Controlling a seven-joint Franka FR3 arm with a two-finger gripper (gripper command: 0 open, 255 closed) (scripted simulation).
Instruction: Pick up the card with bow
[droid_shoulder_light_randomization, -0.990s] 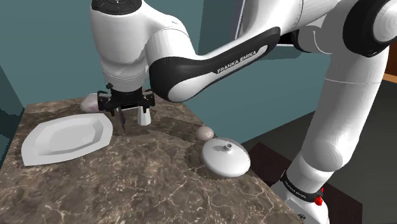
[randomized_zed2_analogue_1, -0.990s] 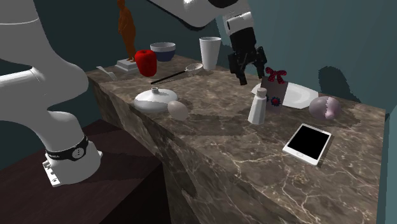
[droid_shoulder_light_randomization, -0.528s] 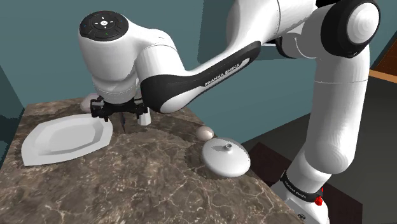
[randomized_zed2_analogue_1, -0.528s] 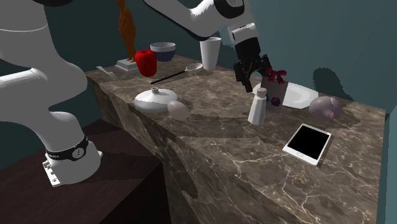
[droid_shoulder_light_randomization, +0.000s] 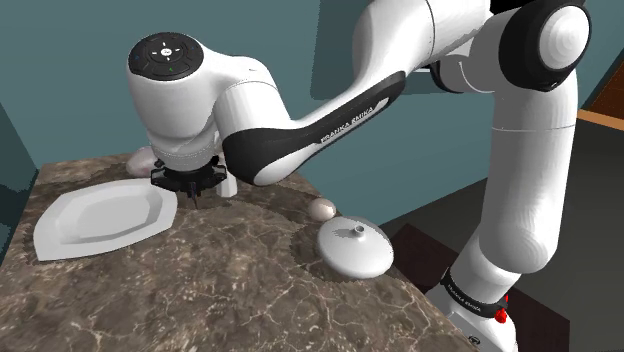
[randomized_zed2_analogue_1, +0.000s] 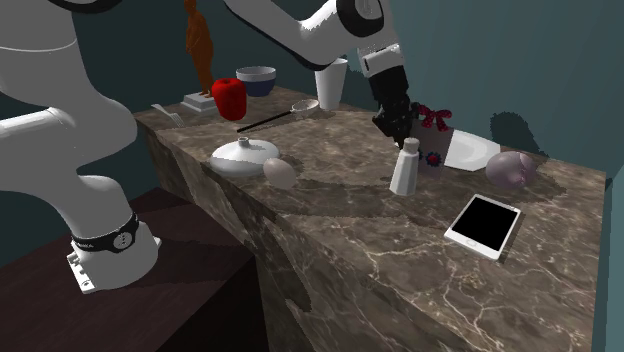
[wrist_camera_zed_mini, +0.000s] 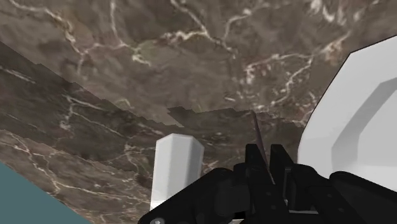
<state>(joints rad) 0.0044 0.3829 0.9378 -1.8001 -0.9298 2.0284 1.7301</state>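
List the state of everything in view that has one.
hand: shut on the card with bow
card with bow: upright, clasped edge-on
white shaker: upright
tablet: lying flat, screen dark
lidded dish: lid on
cup: upright

The arm (droid_shoulder_light_randomization: 330, 115) is raised high at the shoulder view's right and is stretched down toward that view's left, with the wrist turned downward. The gripper (droid_shoulder_light_randomization: 193, 190) is held low and pointed down. In the wrist view the fingers (wrist_camera_zed_mini: 253, 162) are drawn nearly together and appear to be clamped on the thin edge of the card (wrist_camera_zed_mini: 260, 135).
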